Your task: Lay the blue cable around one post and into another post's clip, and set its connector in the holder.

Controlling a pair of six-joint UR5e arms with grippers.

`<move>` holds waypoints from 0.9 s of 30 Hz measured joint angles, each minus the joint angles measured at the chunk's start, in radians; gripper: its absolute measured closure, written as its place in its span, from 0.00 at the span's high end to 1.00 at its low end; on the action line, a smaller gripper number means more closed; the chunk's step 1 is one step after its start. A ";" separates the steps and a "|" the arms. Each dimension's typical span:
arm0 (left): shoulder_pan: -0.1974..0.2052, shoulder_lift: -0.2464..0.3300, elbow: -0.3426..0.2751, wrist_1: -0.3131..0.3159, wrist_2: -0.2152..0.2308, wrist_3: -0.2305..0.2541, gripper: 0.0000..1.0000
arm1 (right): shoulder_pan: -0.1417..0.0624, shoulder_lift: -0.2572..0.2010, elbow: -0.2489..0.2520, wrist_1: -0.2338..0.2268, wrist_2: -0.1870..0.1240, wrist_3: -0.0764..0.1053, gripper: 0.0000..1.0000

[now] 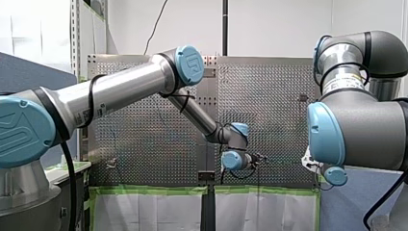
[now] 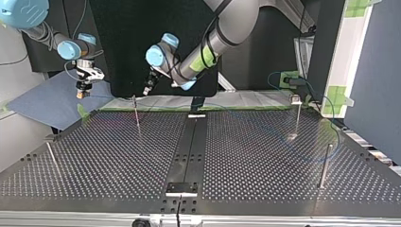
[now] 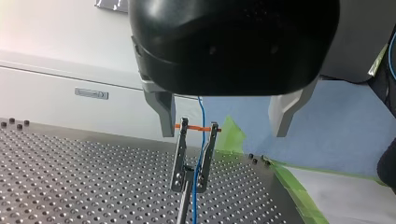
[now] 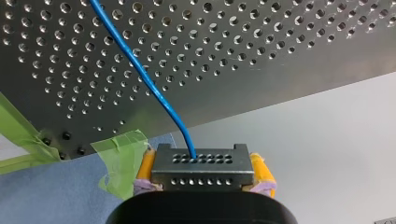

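Cable (image 4: 140,70), blue, runs from the connector (image 4: 201,161) out across the perforated table (image 4: 280,56). Connector clamped between the yellow pads (image 4: 262,169) of my right gripper (image 4: 201,173), just off the table's edge. In the left wrist view the cable passes between the prongs of a post's clip (image 3: 194,158). My left gripper (image 3: 224,133) hangs above that clip, fingers spread wide, empty.
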 joint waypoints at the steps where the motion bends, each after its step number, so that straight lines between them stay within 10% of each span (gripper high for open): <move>1: -0.001 0.000 0.000 0.000 -0.004 0.000 1.00 | 0.000 0.000 0.000 0.000 0.000 0.000 0.00; 27: -0.017 0.030 -0.019 -0.014 -0.075 0.011 1.00 | 0.006 0.000 -0.008 0.017 0.000 -0.002 0.00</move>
